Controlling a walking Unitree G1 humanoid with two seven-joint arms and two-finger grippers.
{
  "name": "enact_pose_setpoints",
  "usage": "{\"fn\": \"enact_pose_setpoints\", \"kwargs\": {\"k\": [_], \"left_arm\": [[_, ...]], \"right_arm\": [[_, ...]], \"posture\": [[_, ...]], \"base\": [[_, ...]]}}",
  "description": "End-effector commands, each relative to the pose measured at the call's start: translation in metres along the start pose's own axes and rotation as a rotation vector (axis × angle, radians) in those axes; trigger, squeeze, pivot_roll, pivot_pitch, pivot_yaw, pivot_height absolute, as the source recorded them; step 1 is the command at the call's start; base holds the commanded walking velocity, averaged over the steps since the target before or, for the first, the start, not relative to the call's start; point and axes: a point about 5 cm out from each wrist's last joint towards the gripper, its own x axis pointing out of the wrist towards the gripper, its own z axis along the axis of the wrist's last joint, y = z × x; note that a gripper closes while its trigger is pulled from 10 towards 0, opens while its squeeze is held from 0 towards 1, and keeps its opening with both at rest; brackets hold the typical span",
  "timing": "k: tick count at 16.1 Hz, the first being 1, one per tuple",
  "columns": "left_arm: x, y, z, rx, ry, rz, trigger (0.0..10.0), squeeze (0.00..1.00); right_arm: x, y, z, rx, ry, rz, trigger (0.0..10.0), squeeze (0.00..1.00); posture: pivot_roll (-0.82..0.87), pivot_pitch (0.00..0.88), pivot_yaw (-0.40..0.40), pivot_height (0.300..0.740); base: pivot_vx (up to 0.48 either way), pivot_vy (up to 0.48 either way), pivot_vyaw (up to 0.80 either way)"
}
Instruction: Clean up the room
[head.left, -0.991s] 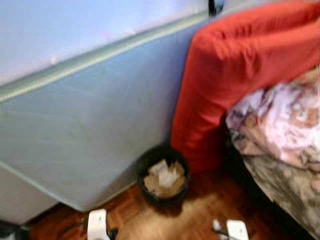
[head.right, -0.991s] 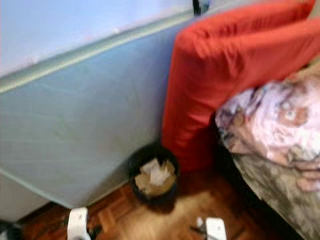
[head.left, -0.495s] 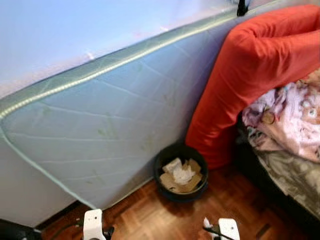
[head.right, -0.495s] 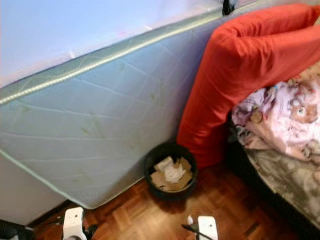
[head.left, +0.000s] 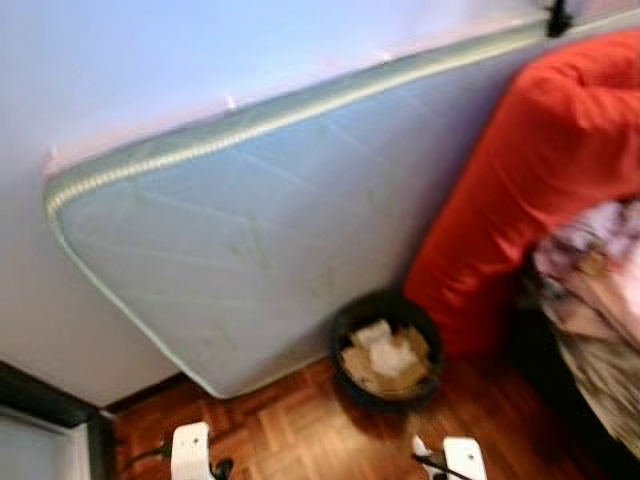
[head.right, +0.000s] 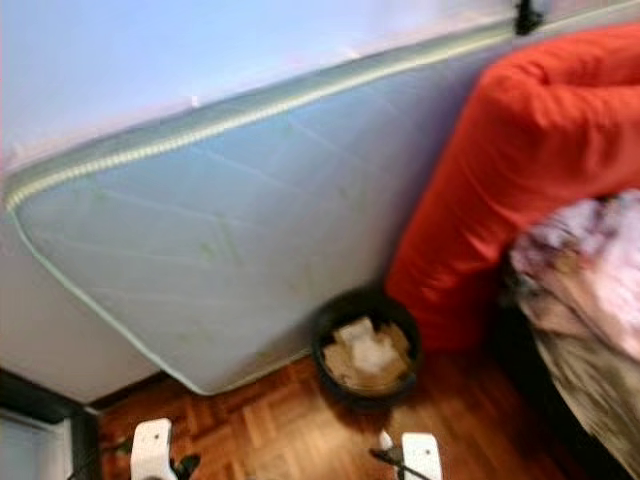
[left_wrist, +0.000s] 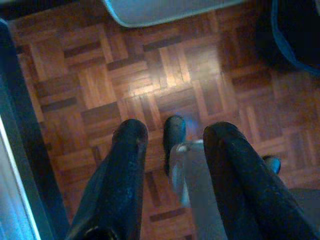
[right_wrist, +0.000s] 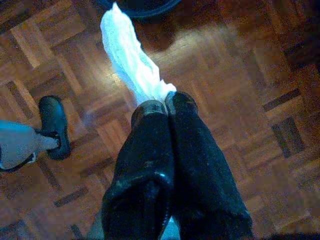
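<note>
Pinching a white tissue (right_wrist: 131, 64) between closed jaws, the right gripper (right_wrist: 165, 102) hangs low over the parquet floor (left_wrist: 150, 75), near the black wastebasket (head.left: 388, 345). That wastebasket, holding crumpled paper, stands against a pale mattress (head.left: 290, 230) leaning on the wall, beside a red cushion (head.left: 540, 170). Left gripper (left_wrist: 172, 132) hangs with jaws apart, holding nothing.

I am looking down at a reddish-brown parquet floor (head.left: 300, 435), which is carrying everything here. A round black bin (head.left: 388, 347) holding crumpled paper and cardboard is standing on it, just beside the bottom edge of a pale blue mattress (head.left: 270, 230) that is resting on the floor and leaning against the wall. A red cushion (head.left: 520, 200) is reaching down to the floor beside the bin.
</note>
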Motion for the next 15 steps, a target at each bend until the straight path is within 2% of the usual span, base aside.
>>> {"fn": "enact_pose_setpoints", "kwargs": {"k": [1,2,4,8,10,12,13,15], "left_arm": [[-0.001,0.005,-0.003,0.005,0.02,0.014,10.0,0.0],[-0.001,0.005,-0.004,0.009,0.021,0.015,10.0,0.0],[-0.001,0.006,-0.004,0.01,0.022,0.016,10.0,0.0],[0.0,0.003,0.003,0.008,-0.024,-0.002,10.0,0.0],[0.003,-0.004,0.023,0.029,-0.111,-0.035,10.0,0.0],[0.004,-0.003,0.04,0.033,-0.177,-0.043,10.0,0.0],[0.005,-0.005,0.054,0.031,-0.241,-0.057,10.0,0.0],[0.004,-0.012,0.071,0.055,-0.327,-0.083,10.0,0.0]], "right_arm": [[-0.001,0.002,-0.004,0.001,0.01,0.003,10.0,0.0],[-0.001,0.001,-0.003,-0.028,0.0,-0.01,10.0,0.0],[-0.001,0.001,-0.003,-0.017,0.001,-0.007,10.0,0.0],[-0.001,0.004,0.0,-0.012,-0.045,0.034,10.0,0.0],[-0.002,0.005,0.004,0.001,-0.091,0.052,10.0,0.0],[-0.003,0.005,0.007,0.002,-0.143,0.083,10.0,0.0],[-0.004,0.006,0.009,0.031,-0.18,0.094,10.0,0.0],[-0.005,0.006,0.012,0.042,-0.216,0.118,10.0,0.0]], "posture": [[0.03,0.113,0.035,0.74],[0.03,0.11,0.036,0.74],[0.04,0.107,0.038,0.74],[0.03,0.1,0.043,0.74],[0.03,0.09,0.044,0.74],[0.04,0.078,0.04,0.74],[0.04,0.075,0.039,0.74],[0.04,0.083,0.037,0.74]], "base": [[0.341,0.0,0.0],[0.341,0.0,0.78],[0.339,0.0,0.65],[0.082,0.0,0.0],[0.0,0.0,0.0],[0.0,0.0,0.0],[0.0,0.0,0.0],[0.0,0.0,0.0]]}}
